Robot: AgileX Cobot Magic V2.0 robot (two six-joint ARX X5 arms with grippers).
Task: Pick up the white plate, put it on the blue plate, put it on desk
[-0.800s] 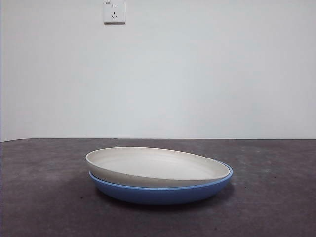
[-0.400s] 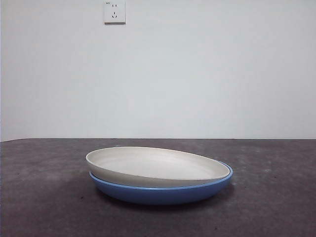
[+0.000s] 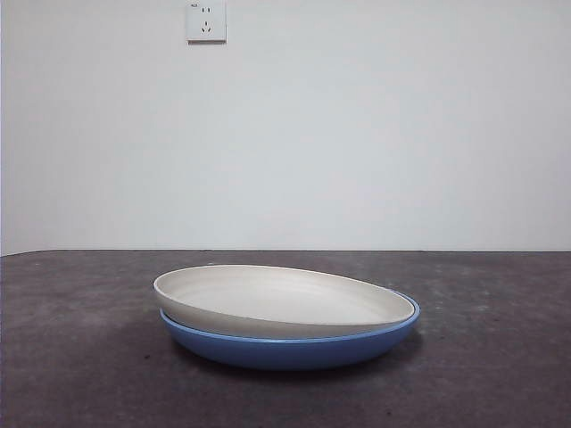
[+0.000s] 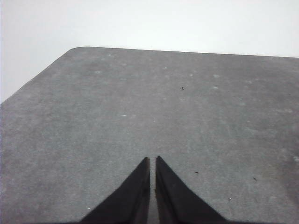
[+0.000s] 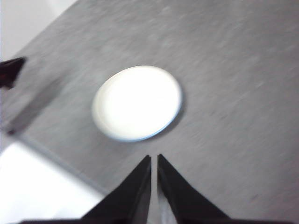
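Note:
The white plate (image 3: 284, 299) rests tilted inside the blue plate (image 3: 294, 346) at the middle of the desk (image 3: 71, 357). In the right wrist view the white plate (image 5: 136, 102) shows from high above, with only a thin blue plate edge (image 5: 175, 116) peeking out under it. My right gripper (image 5: 153, 158) hangs well above the stack, shut and holding nothing. My left gripper (image 4: 152, 160) is shut too, over bare desk (image 4: 163, 102), with neither plate in its view.
A wall socket (image 3: 206, 20) sits high on the white wall behind. The other arm's dark tip (image 5: 10, 71) shows at the right wrist view's edge. The desk's edge (image 5: 56, 161) runs close to the plates there.

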